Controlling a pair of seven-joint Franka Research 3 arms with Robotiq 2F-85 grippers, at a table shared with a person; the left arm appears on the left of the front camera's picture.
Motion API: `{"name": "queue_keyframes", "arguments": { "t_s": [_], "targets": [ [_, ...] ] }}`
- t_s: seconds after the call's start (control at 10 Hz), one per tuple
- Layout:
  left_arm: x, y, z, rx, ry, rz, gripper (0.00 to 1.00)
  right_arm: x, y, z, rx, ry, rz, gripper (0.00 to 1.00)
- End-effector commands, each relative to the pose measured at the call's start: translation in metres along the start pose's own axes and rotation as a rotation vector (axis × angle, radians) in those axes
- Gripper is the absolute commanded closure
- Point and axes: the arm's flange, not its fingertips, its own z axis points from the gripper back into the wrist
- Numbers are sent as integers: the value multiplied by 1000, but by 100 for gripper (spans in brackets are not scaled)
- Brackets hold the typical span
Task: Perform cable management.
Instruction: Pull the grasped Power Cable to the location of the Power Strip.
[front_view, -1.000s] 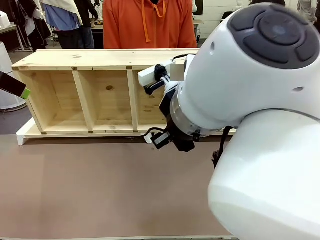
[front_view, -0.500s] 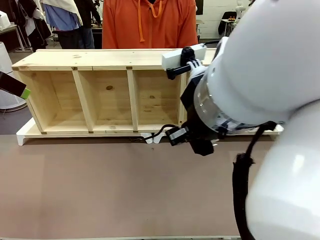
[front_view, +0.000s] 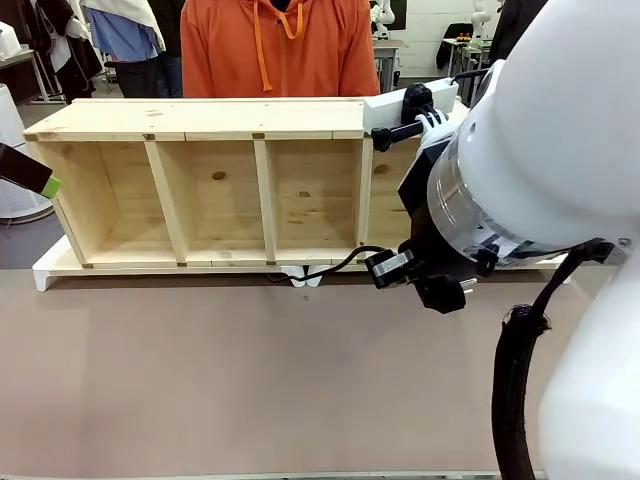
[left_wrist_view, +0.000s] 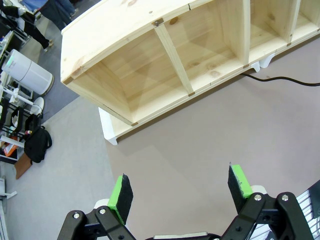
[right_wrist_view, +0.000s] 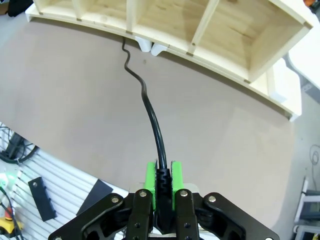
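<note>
Broadly, the flat brown tabletop (front_view: 200, 380) lies bare from its near edge up to the long pale wooden shelf unit with open compartments (front_view: 200, 118), which runs along the far side on a white base (front_view: 45, 278). The bulky white right arm (front_view: 560, 130) looms over the table's right part. The thin glossy black cable (right_wrist_view: 150, 107) leaves the shelf's lower front edge beside two small white brackets (right_wrist_view: 145, 46). It snakes across open tabletop into the right gripper (right_wrist_view: 163, 172), whose green pads are clamped on it. The left gripper (left_wrist_view: 180, 186) hangs above bare table near the shelf's left end, jaws wide apart, holding nothing.
</note>
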Motion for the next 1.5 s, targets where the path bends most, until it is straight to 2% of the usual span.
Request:
{"name": "queue_keyframes", "arguments": {
  "t_s": [0.0, 0.5, 0.6, 1.0, 1.4],
  "targets": [
    [2, 1, -1, 3, -8, -4, 0, 1, 6, -2, 26, -3, 14, 85],
    [2, 1, -1, 3, -8, -4, 0, 1, 6, -2, 26, -3, 14, 85],
    [2, 1, -1, 3, -8, -4, 0, 0, 2, -2, -4, 1, 6, 85],
    [2, 1, -1, 3, -8, -4, 0, -13, -86, 29, -40, 3, -195, 85],
    [2, 1, -1, 3, -8, -4, 0, -27, -141, 42, -79, 4, -318, 85]
  ]
}}
